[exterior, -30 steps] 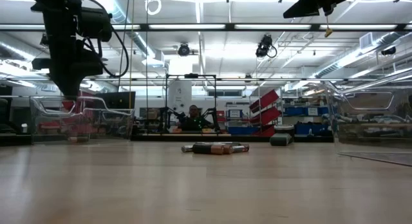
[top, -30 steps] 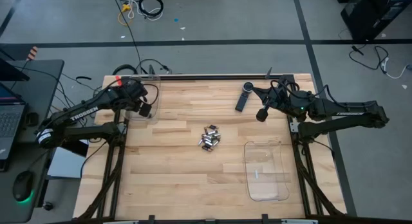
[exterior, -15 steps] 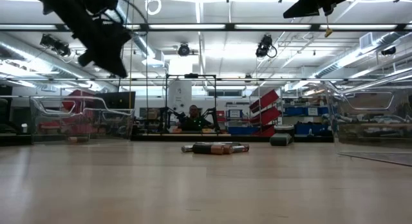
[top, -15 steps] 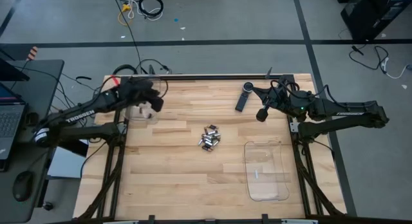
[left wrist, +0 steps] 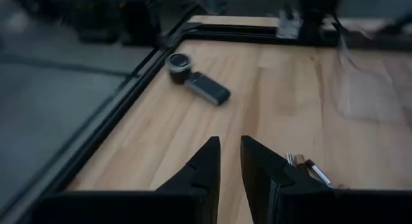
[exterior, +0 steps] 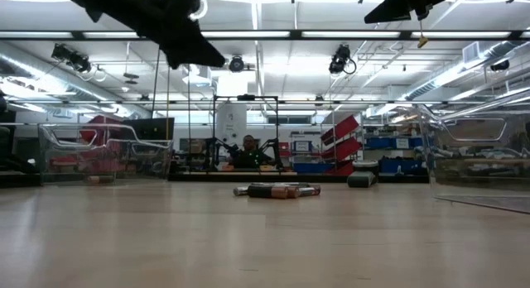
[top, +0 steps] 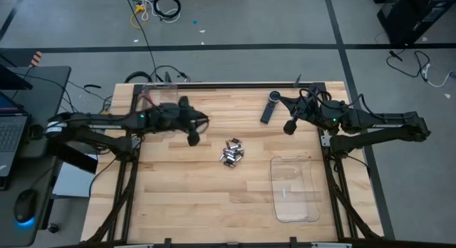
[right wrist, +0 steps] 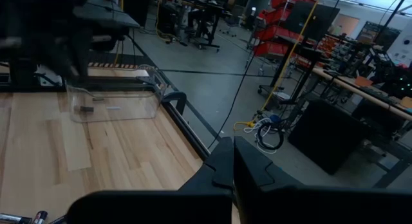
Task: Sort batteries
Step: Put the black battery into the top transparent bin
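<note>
The batteries [top: 231,153] lie in a small pile on the wooden table's middle; the low view shows the batteries [exterior: 277,190] lying flat on the tabletop. My left gripper [top: 192,137] hovers left of the pile, high above the table, pointing toward it. Its fingers [left wrist: 228,147] stand a narrow gap apart with nothing between them. My right gripper [top: 290,127] hangs shut and empty at the far right, its fingers [right wrist: 232,153] together. One battery [right wrist: 85,109] lies in the left clear bin, none in the right clear bin.
A clear bin [top: 155,105] stands at the table's far left corner and a second clear bin [top: 294,189] at the near right. A long black remote-like device [top: 270,107] lies near the far edge. Bare wood lies around the pile.
My left gripper has swung from above the left clear bin toward the table's right, nearer the battery pile. It has tipped up from pointing steeply down to nearly level and has rolled. The batteries have not moved.
</note>
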